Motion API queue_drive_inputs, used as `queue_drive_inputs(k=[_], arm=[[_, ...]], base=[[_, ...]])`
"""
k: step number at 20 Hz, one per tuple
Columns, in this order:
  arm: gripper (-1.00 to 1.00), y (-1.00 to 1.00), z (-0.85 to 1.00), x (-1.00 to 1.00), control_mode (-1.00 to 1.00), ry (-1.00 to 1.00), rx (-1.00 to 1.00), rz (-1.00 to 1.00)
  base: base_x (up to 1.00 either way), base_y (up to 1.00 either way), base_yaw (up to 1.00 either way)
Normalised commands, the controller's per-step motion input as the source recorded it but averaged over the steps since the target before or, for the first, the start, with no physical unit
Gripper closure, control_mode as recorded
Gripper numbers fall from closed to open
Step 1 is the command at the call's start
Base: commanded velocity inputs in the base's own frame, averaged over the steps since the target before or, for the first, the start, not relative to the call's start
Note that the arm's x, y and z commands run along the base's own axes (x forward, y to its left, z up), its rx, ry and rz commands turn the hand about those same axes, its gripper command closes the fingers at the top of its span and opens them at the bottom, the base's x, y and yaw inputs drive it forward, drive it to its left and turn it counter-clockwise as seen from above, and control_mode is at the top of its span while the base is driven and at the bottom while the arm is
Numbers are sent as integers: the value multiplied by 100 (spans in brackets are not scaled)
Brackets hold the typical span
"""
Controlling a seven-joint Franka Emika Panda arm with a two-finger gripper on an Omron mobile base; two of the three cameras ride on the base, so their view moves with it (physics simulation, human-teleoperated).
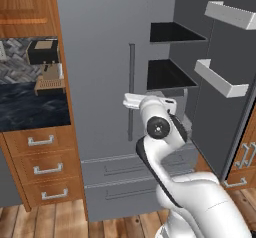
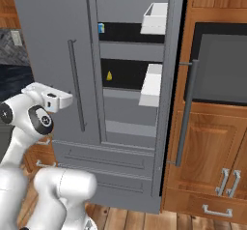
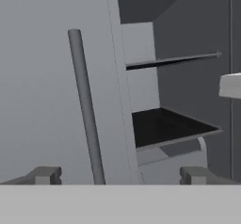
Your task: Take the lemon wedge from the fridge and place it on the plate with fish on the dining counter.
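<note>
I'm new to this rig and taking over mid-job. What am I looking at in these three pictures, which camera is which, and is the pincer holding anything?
The machine is a white arm on a driving base, parked before a grey fridge whose right door stands open. Two pictures come from cameras on the base: one looks from behind the arm's left, the other from behind its right. The third comes from a camera on the hand, looking along the pincer; its two dark tips stand wide apart at the bottom, with nothing between them, so it holds nothing. Ahead of it are the closed left door's handle and the black shelves. From the right base camera you can see the lemon wedge, a small yellow piece on the lower black shelf, and a blue carton on the shelf above. White bins hang on the open door.
</note>
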Motion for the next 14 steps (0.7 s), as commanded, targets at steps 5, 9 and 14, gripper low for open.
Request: queue_drive_inputs(k=[5, 9, 14], arm=[[-100, 15, 0, 97, -100, 0, -5, 3], [-100, 20, 0, 95, -100, 1, -3, 4], [-100, 34, 0, 66, -100, 3, -4, 0]], base=[[0, 0, 0], [0, 0, 0], [0, 0, 0]])
